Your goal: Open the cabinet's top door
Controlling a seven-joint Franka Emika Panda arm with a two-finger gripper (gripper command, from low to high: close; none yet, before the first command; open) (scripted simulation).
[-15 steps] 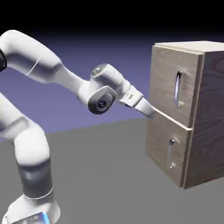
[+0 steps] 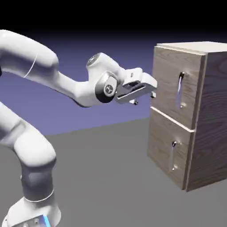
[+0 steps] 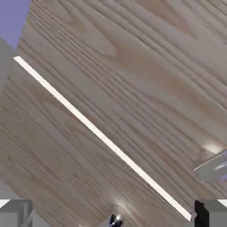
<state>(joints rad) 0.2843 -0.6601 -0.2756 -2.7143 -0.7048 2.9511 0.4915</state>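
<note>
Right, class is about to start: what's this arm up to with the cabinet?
The white arm's end effector is open and holds nothing, just in front of the cabinet, near the top door. That door looks shut, and its long silver handle isn't gripped. The lower door looks shut too.

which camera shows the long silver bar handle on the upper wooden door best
The exterior view: the long silver bar handle shows whole on the upper light-wood door. The hand view catches only one end at its right edge.
</note>
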